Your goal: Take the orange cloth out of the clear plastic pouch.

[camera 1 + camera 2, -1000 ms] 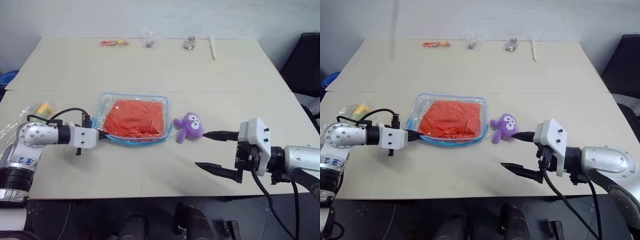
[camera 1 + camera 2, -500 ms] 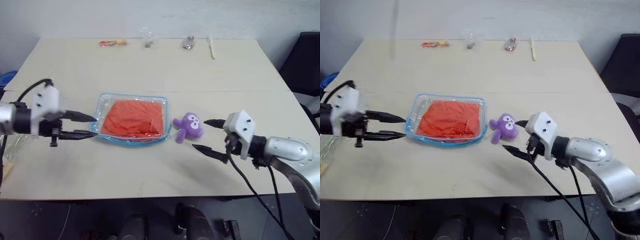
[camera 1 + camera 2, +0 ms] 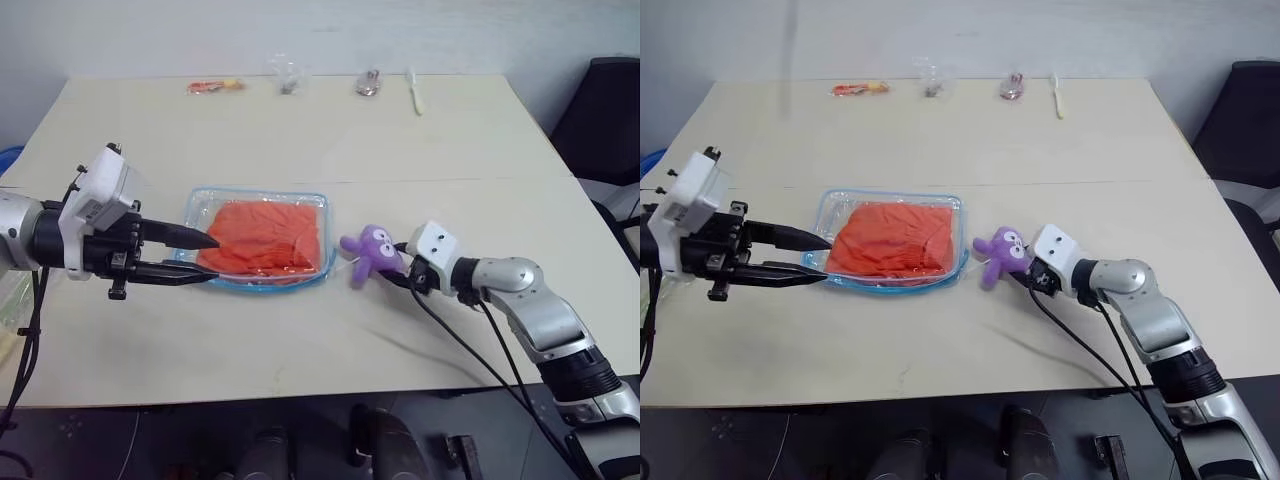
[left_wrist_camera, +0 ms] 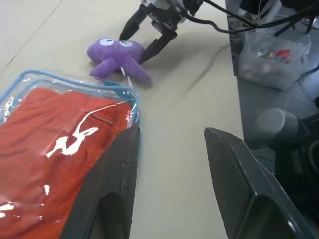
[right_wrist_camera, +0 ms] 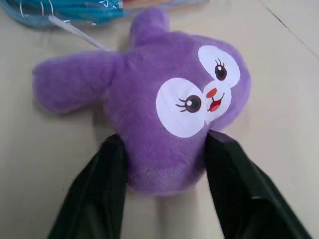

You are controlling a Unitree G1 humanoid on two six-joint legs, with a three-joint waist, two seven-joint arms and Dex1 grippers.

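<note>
The clear plastic pouch [image 3: 258, 192] lies flat mid-table with the orange cloth [image 3: 265, 235] folded inside it. My left gripper [image 3: 212, 259] hovers open over the pouch's left edge, holding nothing. The left wrist view shows its fingers [image 4: 107, 189] spread apart above the pouch [image 4: 30, 79] and the cloth [image 4: 50, 149]. To the right of the pouch lies a purple plush toy [image 3: 368, 252]. My right gripper [image 3: 398, 268] is at its right side. In the right wrist view both fingers [image 5: 99, 194] press against the plush [image 5: 169, 99], one on each side.
Along the table's far edge lie an orange-yellow packet [image 3: 215, 86], two small clear bags [image 3: 283, 75] and a white utensil [image 3: 412, 92]. A black chair [image 3: 600, 110] stands off the right side. Bare tabletop lies in front of the pouch.
My left gripper let go of the pouch's left edge, opened and rose. My right gripper moved forward to the purple plush and closed from wide open onto it.
</note>
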